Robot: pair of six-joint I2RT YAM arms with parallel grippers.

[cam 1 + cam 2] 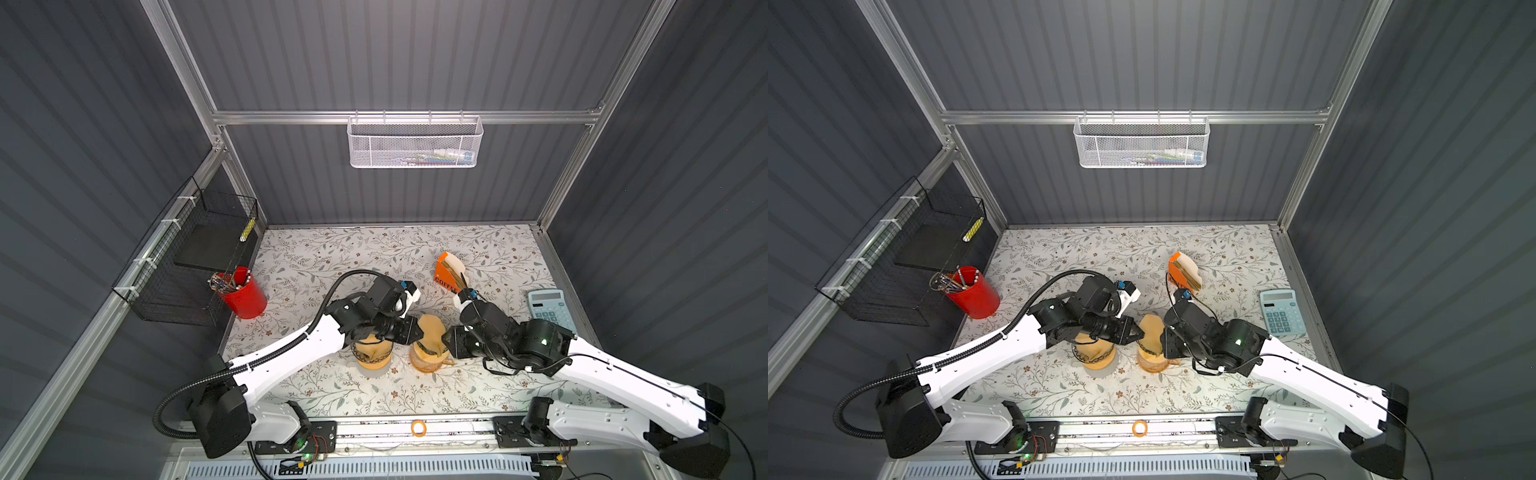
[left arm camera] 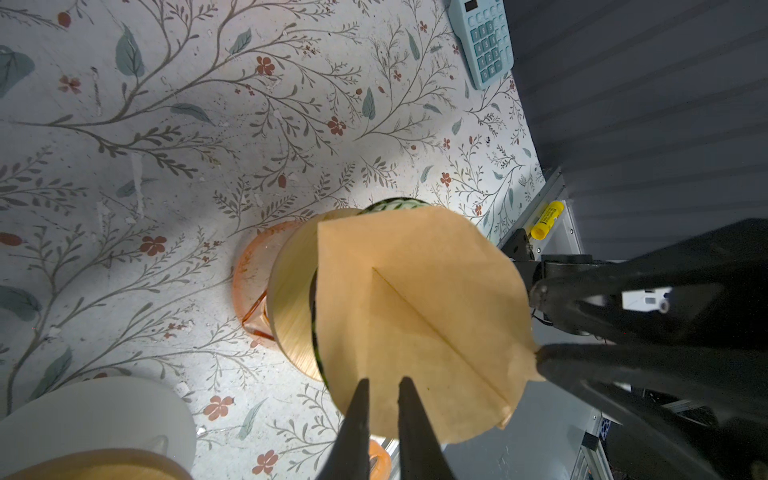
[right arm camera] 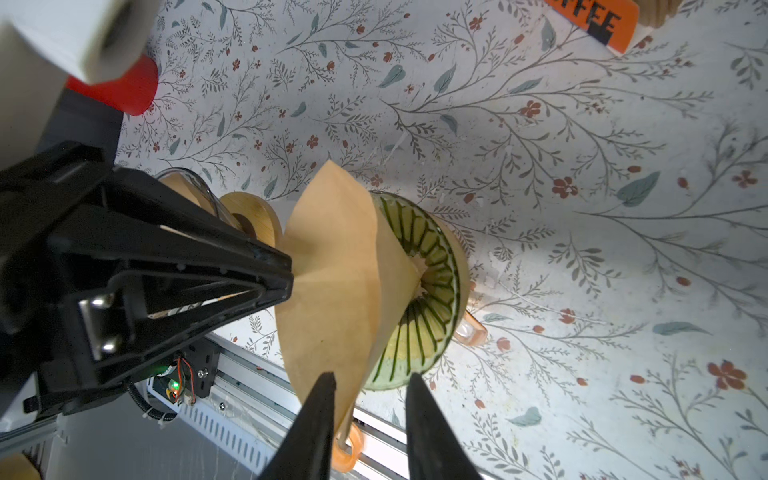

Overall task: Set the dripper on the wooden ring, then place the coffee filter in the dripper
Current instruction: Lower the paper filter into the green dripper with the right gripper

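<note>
Far left on the tabletop (image 1: 332,249): red pen cup (image 1: 243,295), well apart from the work. Next, beneath the left arm, a second carafe (image 1: 371,361) with wooden collar, a paper seemingly seated in it. Pinches the coffee filter (image 1: 430,330) at its rim with the left gripper (image 3: 289,274), fingers (image 2: 360,415) nearly together on the paper. Stands the half-opened cone over the dripper (image 3: 432,257), tip down at the middle of the green ribbed bowl, mouth upward, long axis roughly along the dripper's own, exact lean hard to judge. Flanks the paper's opposite rim with the right gripper (image 3: 372,395), fingers apart, one seemingly touching the edge, clamping nothing. Probably needs only a tip-first drop along that axis; sits between both grippers, held by the left alone. Farther right: orange filter box (image 1: 446,272) behind, then calculator (image 1: 550,309) near the tabletop's edge.
</note>
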